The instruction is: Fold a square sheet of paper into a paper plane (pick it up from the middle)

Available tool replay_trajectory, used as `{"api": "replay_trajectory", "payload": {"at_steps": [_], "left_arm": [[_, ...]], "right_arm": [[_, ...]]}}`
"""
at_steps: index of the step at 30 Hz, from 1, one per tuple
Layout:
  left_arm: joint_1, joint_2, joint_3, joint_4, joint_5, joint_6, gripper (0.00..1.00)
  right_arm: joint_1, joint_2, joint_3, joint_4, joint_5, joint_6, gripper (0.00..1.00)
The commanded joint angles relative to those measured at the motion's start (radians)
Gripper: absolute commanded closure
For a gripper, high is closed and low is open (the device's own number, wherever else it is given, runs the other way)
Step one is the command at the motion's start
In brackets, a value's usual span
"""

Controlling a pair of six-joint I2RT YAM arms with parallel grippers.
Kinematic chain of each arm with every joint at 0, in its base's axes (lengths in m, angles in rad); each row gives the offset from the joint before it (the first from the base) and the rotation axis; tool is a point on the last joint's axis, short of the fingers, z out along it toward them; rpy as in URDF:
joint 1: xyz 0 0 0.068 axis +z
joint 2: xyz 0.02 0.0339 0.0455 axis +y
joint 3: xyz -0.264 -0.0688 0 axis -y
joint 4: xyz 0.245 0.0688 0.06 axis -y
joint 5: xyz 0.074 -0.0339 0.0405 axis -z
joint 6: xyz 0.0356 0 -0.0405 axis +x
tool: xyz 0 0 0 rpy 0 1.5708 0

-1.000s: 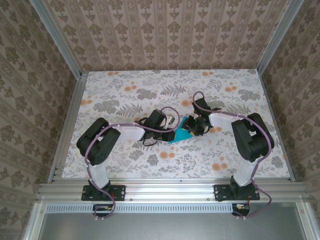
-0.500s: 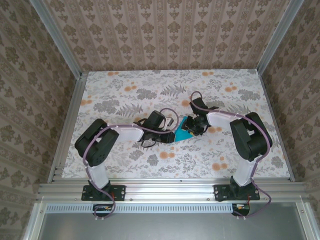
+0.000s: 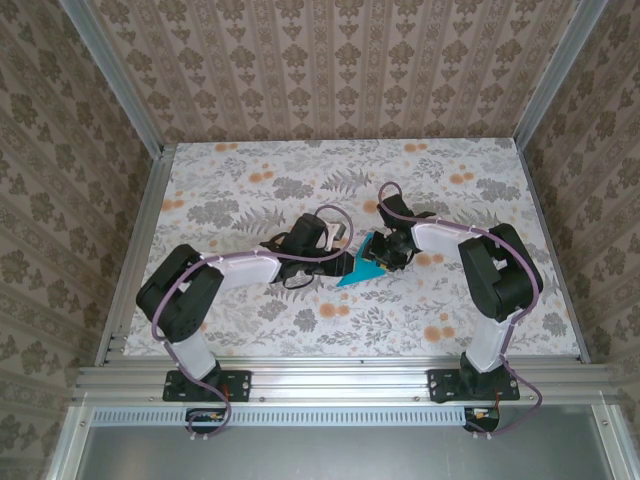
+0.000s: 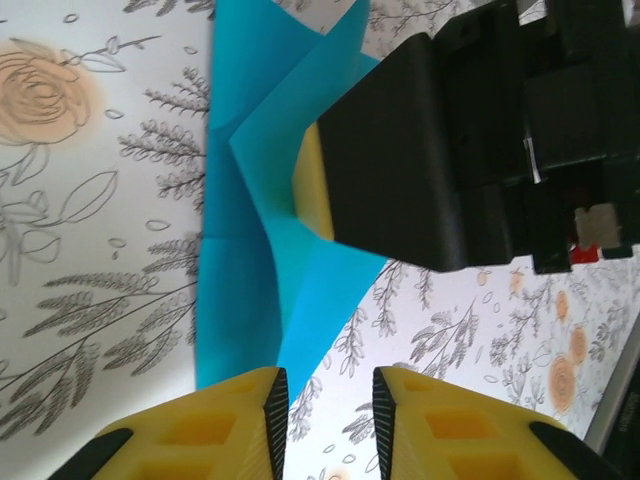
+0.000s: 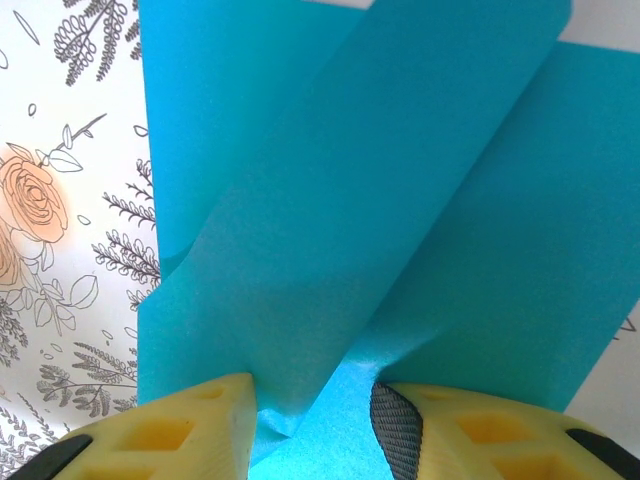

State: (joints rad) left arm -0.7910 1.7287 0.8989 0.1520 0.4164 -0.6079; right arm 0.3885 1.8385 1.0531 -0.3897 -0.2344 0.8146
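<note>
Right wrist view: right gripper [image 5: 312,415] fingers part open, pressing on the folded sheet of paper [image 3: 360,266], mid-surface. Left gripper [image 4: 328,400] fingers apart, just beside the sheet's edge, holding nothing. Risk, in my judgement: dragging the pressed paper could tear or skew the crease.

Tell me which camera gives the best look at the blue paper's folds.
The left wrist view: the paper lies nearly whole, its creases and raised flaps clear, with the right hand pressing on it. The right wrist view shows a close flap of the paper between its fingers, edges cut off. The top view shows a small blue wedge.
</note>
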Motion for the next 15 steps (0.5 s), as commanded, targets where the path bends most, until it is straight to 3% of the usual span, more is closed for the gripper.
{"api": "replay_trajectory", "payload": {"at_steps": [1, 15], "left_arm": [[-0.008, 0.037, 0.016, 0.072, 0.046, -0.034, 0.71], [-0.028, 0.101, 0.053, -0.018, 0.016, 0.003, 0.78]], "right_arm": [[-0.008, 0.127, -0.077, -0.077, 0.165, 0.005, 0.57], [-0.028, 0.145, -0.082, -0.077, 0.13, 0.037, 0.59]]}}
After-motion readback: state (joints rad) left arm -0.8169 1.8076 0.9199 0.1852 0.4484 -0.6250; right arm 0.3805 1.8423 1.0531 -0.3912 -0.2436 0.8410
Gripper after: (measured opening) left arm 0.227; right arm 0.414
